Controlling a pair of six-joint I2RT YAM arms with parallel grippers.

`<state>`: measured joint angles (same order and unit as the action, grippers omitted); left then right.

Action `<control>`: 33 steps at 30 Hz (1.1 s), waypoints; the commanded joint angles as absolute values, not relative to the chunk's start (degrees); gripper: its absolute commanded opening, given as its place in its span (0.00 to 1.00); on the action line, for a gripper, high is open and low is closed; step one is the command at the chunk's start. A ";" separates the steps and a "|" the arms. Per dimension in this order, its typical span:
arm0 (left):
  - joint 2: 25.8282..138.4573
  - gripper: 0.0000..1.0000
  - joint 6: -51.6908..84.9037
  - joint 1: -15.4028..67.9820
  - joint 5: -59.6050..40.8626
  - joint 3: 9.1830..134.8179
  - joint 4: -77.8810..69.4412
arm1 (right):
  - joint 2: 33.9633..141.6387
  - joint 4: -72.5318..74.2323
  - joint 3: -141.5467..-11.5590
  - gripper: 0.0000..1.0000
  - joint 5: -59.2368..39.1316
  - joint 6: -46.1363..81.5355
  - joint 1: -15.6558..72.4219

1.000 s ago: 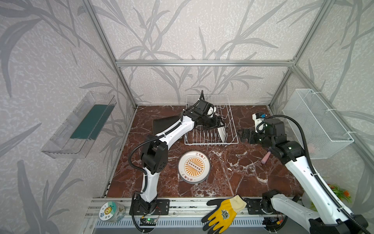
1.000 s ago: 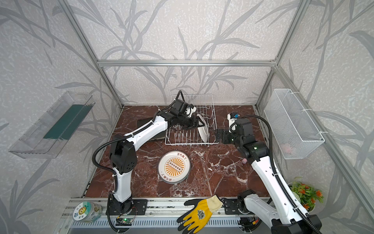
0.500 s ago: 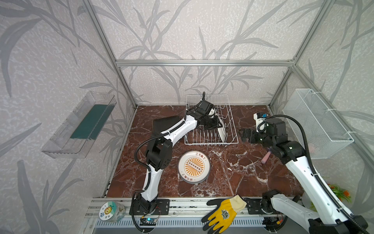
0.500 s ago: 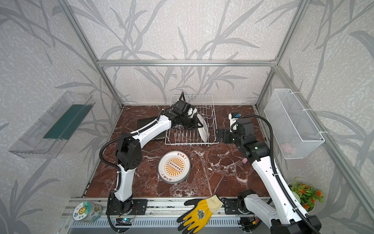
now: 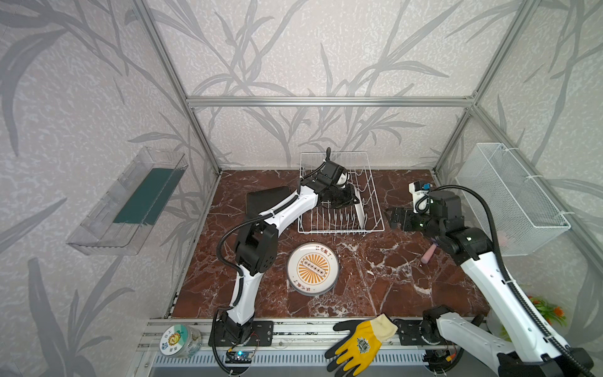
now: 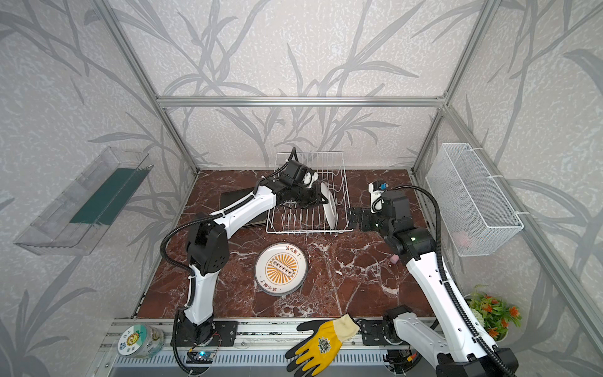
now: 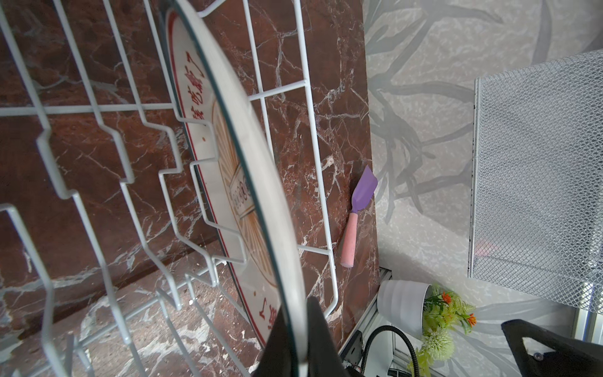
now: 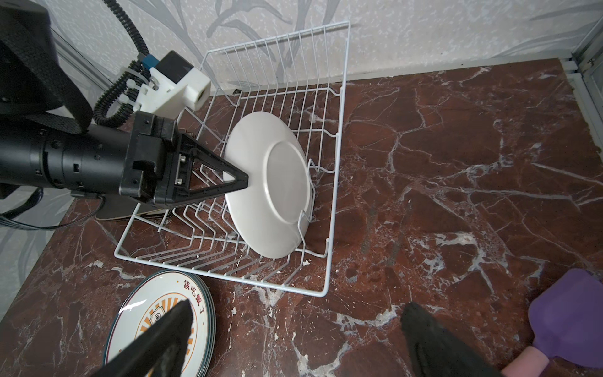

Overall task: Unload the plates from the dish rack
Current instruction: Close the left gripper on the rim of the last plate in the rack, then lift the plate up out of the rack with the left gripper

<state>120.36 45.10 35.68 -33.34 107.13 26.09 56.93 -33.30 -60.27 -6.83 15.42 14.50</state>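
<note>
**Status.** One round plate [image 8: 270, 186] is seen standing on edge in the dish rack [image 5: 341, 232], toward the rack's right end. Its white back is turned to the right and its lower rim is seated between the prongs. The left gripper [image 8: 244, 183] is clamped on the plate's upper rim, and only a narrow strip of rim is caught between the fingers [image 7: 318, 342]. The right gripper [image 8: 298, 305] is held wide open and empty, just right of the rack, touching nothing. A stack of round plates [image 5: 313, 269] lies flat in front of the rack. Dark square plates [image 5: 264, 199] lie at its left.

**Risks noted.**
- Slip or pivot: with so shallow an edge pinch, the plate is judged likely to swing about the fingertips once lifted, or to slide out if tilted flat quickly.
- Snagging: the lower rim appears hooked behind a wire loop. A lift not taken straight up along the prongs could catch there, and the rack, light and unheld, could be dragged or tipped.
- Collision: a pull toward the rack's right side could bring the plate against the open right gripper.
- Set-down: a swinging plate could be knocked against the stack in front of the rack and chipped.
</note>
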 commanded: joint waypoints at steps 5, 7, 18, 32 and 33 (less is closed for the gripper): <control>119.36 0.00 49.09 35.96 -35.19 106.15 23.05 | 56.00 -33.05 -60.97 0.99 -7.58 15.27 14.07; 119.17 0.00 50.14 35.99 -35.83 105.61 21.51 | 55.99 -33.00 -60.92 0.99 -7.56 15.20 14.08; 116.44 0.00 51.70 35.43 -38.37 105.30 18.37 | 55.20 -32.72 -60.49 0.99 -7.38 15.48 14.07; 112.74 0.00 52.29 33.87 -40.59 106.43 16.75 | 53.84 -32.61 -60.90 0.99 -6.86 16.11 14.06; 112.39 0.00 52.03 33.74 -40.64 106.90 17.23 | 53.66 -32.67 -61.05 0.99 -6.79 16.17 14.06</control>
<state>116.81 51.51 34.26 -38.37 105.10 20.56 54.89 -33.28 -60.27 -7.07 15.84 14.28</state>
